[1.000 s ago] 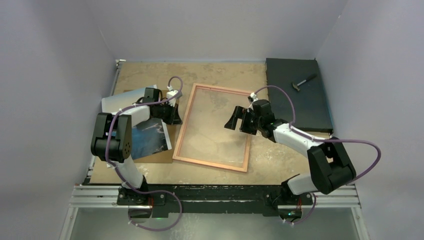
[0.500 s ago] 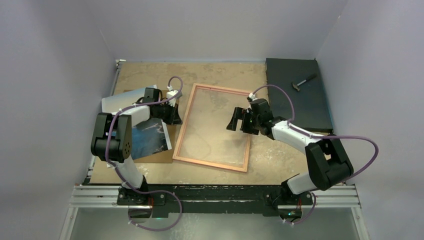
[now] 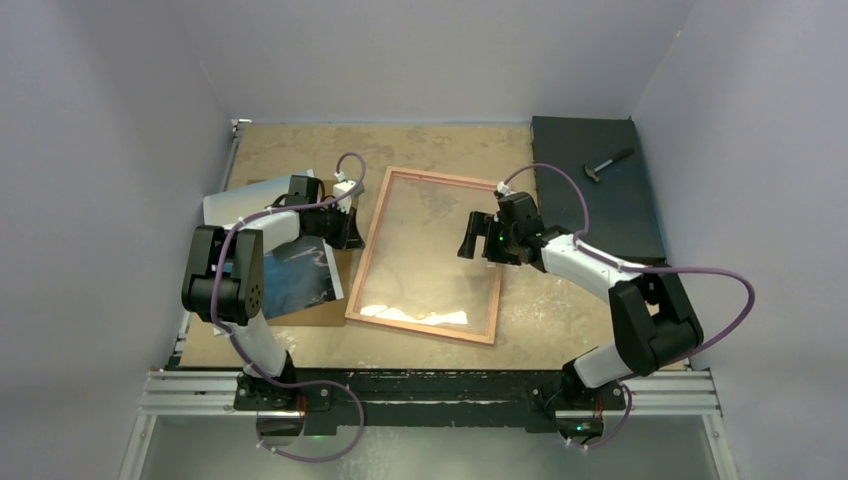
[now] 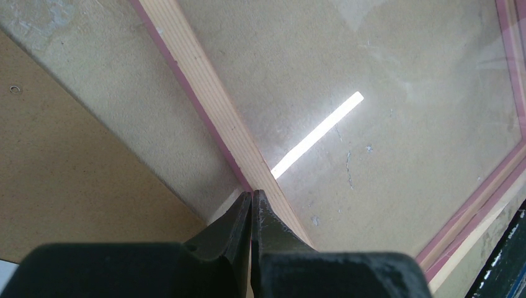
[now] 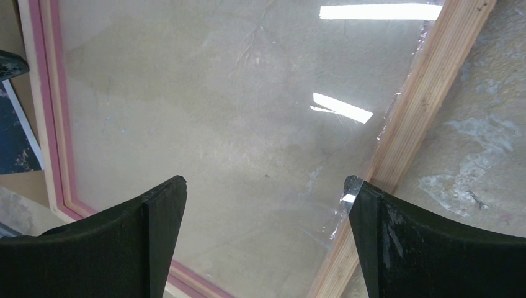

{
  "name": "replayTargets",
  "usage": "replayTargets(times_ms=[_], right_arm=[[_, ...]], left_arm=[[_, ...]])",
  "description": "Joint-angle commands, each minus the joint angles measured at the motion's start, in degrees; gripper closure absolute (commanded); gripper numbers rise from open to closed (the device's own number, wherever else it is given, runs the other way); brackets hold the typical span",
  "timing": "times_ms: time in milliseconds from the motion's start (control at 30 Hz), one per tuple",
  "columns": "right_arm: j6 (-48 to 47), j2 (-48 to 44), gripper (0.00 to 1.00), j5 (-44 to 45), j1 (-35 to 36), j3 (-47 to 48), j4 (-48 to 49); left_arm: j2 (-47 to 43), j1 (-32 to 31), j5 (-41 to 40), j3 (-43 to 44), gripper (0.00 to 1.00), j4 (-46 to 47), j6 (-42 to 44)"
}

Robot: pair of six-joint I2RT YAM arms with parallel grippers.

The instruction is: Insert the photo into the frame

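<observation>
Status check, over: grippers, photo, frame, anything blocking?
Left gripper shut, tips at the frame edge. Right gripper open above the pane. Photo outside the frame, partly under the left arm.

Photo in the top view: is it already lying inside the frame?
No, the photo lies on the brown board to the left of the frame, wholly outside its rim.

photo [image 3: 295, 270] just left of frame [image 3: 428, 256]
</observation>
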Motion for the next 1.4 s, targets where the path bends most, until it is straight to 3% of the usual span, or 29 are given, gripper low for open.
replayTargets(times_ms=[0, 1367], right_arm=[[-2.0, -0.2, 0.01, 3.3, -0.2, 3.2, -2.2], [-3.9, 4.7, 0.01, 5.1, -0.2, 5.4, -2.6]], left_arm=[[2.4, -0.6, -3.6, -2.8, 1.0, -5.0, 2.7], [1.9, 0.0, -3.5, -2.9, 1.0, -5.4, 3.0]])
